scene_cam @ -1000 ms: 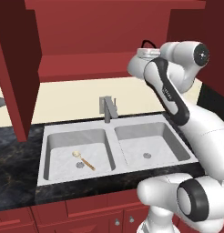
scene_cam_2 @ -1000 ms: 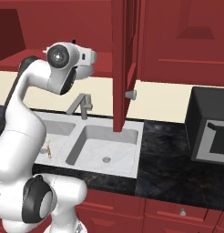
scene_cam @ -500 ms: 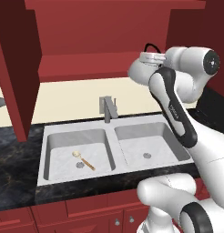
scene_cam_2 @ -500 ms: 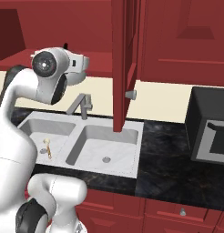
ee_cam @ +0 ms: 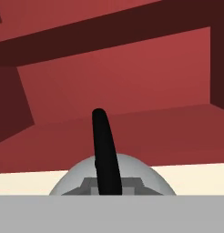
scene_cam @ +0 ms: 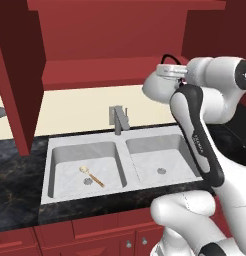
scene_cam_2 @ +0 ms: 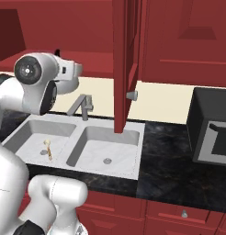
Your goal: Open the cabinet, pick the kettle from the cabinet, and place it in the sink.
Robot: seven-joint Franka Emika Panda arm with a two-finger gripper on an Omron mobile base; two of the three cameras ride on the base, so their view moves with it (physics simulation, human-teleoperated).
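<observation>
Kettle (ee_cam: pixel 111 179) now farther out from cabinet (scene_cam: pixel 110 35), silver-grey dome, black handle pinched by gripper (scene_cam: pixel 167 70).

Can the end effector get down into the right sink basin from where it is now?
Probably yes. The end effector, shut on the kettle, hangs over the sink, with open air below it. The faucet stands off to its left, and the right basin looks bare.

White arm bent sharply at elbow, forearm raised, wrist level. Gripper (scene_cam: pixel 156 86) points forward, jaws closed tight around a thin handle.
</observation>
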